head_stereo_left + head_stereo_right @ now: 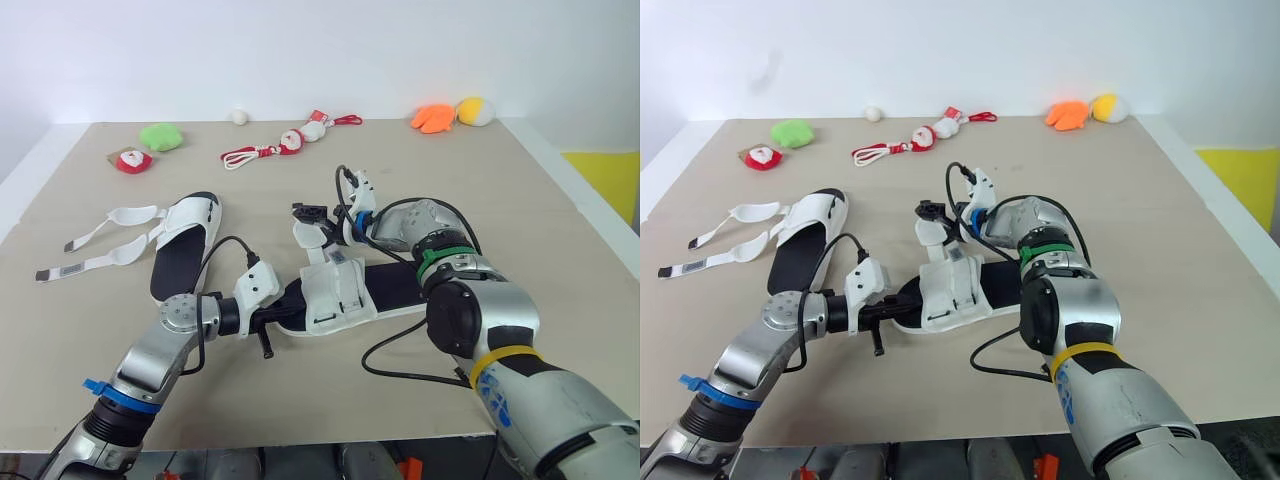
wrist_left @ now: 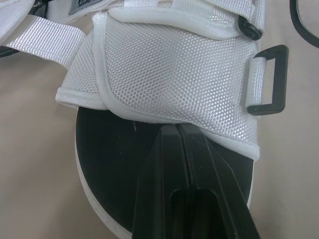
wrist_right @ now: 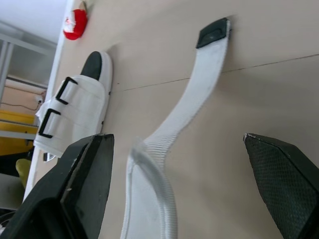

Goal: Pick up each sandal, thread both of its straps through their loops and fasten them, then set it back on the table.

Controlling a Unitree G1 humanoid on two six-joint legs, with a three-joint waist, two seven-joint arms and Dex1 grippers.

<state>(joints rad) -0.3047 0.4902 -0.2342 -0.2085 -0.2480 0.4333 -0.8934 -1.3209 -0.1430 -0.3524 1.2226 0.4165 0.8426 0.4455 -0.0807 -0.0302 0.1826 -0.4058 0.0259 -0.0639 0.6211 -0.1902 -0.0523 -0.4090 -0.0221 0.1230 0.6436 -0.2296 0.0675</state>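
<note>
Pinning the near sandal [image 1: 338, 292] to the tabletop [image 1: 560, 230], the left pincer [image 2: 175, 132], closed tight, presses on it, seemingly to stop it sliding. Beyond, the right pincer [image 3: 177, 137] spreads wide around a loose strap [image 3: 199, 79], poised to grasp. The other sandal [image 1: 185, 245] lies farther left, unfastened.

Left gripper [image 1: 284, 311] is sitting at the near sandal's [image 1: 338, 292] toe end; right gripper [image 1: 322, 222] is hovering just behind it; second sandal [image 1: 184, 250] is lying unfastened nearby.
</note>
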